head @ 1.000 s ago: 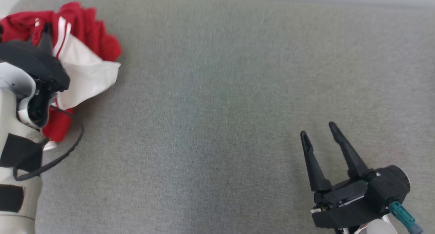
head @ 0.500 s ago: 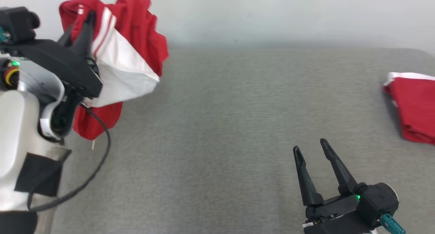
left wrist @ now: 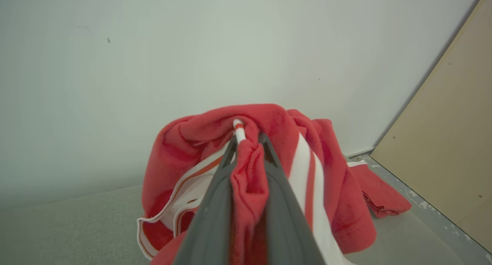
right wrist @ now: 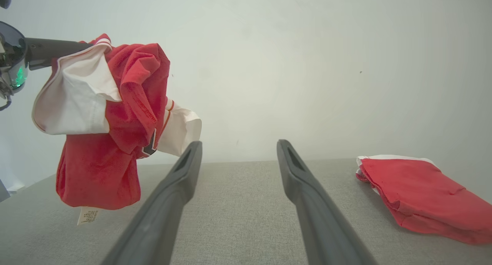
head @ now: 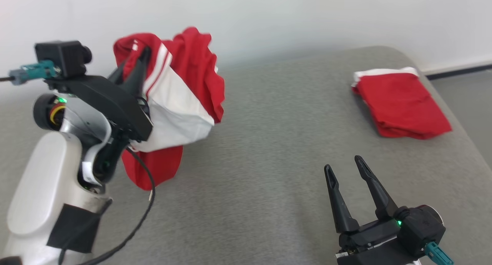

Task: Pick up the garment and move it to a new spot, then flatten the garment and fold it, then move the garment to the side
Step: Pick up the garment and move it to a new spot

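Note:
The garment (head: 180, 103) is a crumpled red and white jersey hanging in the air above the left part of the grey padded surface (head: 269, 161). My left gripper (head: 138, 59) is shut on a fold near its top. The left wrist view has red cloth bunched between the fingers of the left gripper (left wrist: 248, 140), with the rest of the garment (left wrist: 330, 188) draped around them. From the right wrist the garment (right wrist: 100, 157) dangles clear of the surface, a label at its bottom. My right gripper (head: 343, 165) is open and holds nothing, low at the near right; it (right wrist: 238, 145) points at the wall.
A second red garment (head: 401, 107), folded, lies at the far right of the surface and is also seen from the right wrist (right wrist: 419, 192). A white wall stands behind. Floor (head: 461, 88) lies past the right edge, and a tan board (left wrist: 442, 149) leans there.
The head camera has tilted up and swung, bringing the wall and the folded garment into view. My left gripper, still holding the garment, has moved closer to the right gripper, which stays open.

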You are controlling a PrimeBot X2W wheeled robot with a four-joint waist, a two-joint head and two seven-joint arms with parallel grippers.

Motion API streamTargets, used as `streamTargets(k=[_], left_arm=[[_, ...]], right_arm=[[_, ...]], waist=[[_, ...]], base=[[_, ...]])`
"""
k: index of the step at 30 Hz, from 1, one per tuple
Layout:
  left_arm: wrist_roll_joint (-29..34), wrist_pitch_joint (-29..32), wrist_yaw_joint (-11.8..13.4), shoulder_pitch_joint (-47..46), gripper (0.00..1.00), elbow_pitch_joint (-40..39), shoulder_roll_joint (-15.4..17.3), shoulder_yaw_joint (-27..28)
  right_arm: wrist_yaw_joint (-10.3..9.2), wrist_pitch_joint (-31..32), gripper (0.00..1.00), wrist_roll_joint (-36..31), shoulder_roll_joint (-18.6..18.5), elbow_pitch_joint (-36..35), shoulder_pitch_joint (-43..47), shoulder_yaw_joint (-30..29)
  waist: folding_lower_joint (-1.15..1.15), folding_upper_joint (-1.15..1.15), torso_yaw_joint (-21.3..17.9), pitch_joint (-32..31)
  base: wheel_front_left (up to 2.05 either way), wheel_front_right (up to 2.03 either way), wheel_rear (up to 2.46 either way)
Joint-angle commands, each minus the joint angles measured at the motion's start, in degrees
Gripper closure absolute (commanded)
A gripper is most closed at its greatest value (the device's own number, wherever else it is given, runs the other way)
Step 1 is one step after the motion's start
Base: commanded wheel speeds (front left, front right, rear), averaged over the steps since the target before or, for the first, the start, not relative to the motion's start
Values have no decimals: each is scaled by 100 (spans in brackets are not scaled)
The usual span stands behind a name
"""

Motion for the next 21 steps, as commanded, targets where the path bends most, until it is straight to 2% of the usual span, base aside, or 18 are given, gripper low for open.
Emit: streamTargets(k=[1, 8, 13, 21], left_arm=[[-51, 5, 5, 90, 100, -4, -34, -28], [2, -259, -15, 363, 100, 603, -268, -220], [364, -762, -57, 480, 100, 1458, -336, -461], [568, -1483, -228, 370, 100, 2549, -591, -742]], right_arm=[[-14, -5, 0, -9, 19, -17, -35, 12], [-14, -5, 0, 6, 93, -60, -97, 47], [-14, -6, 0, 7, 116, -78, -178, 89], [-14, -6, 0, -10, 152, -75, -171, 40]], waist=[[1, 1, -425, 66], [1, 1, -791, 374], [1, 1, -976, 604], [1, 1, -1093, 767]], base=[[0, 0, 0], [0, 0, 0], [0, 0, 0], [0, 0, 0]])
